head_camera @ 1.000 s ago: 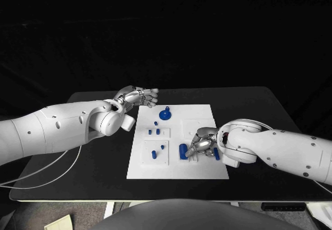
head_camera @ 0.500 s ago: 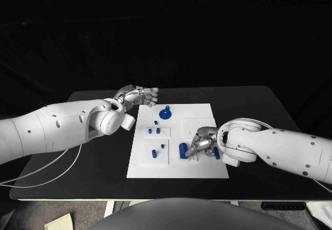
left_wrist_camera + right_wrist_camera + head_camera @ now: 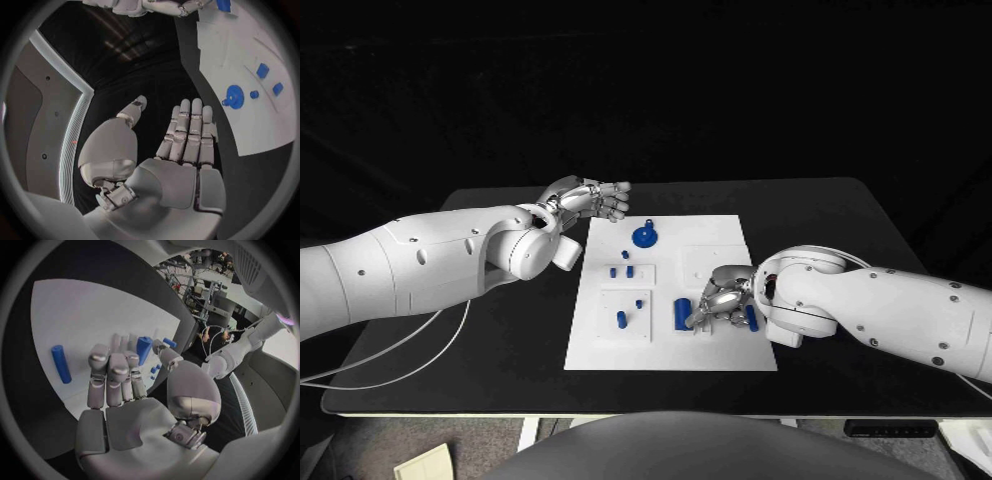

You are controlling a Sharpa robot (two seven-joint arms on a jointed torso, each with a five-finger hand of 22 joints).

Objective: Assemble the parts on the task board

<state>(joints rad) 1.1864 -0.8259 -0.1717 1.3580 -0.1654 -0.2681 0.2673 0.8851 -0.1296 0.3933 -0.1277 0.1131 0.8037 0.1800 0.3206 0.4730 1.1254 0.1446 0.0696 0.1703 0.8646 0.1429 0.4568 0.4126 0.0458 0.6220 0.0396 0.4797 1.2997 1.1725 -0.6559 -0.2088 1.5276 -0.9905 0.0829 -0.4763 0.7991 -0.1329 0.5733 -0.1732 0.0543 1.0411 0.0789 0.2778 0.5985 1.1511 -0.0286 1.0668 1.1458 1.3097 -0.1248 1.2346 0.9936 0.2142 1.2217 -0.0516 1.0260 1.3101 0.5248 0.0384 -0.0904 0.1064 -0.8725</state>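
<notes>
Though bare of writing, task board (image 3: 718, 355) under right robot hand (image 3: 717, 297)

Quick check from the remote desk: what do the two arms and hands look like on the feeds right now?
Both arms are smooth white shells with small dark screw dots and rounded wrist housings. The left hand and right hand are silver metal with jointed, segmented fingers. A thin white cable trails from under the left arm across the table.
</notes>
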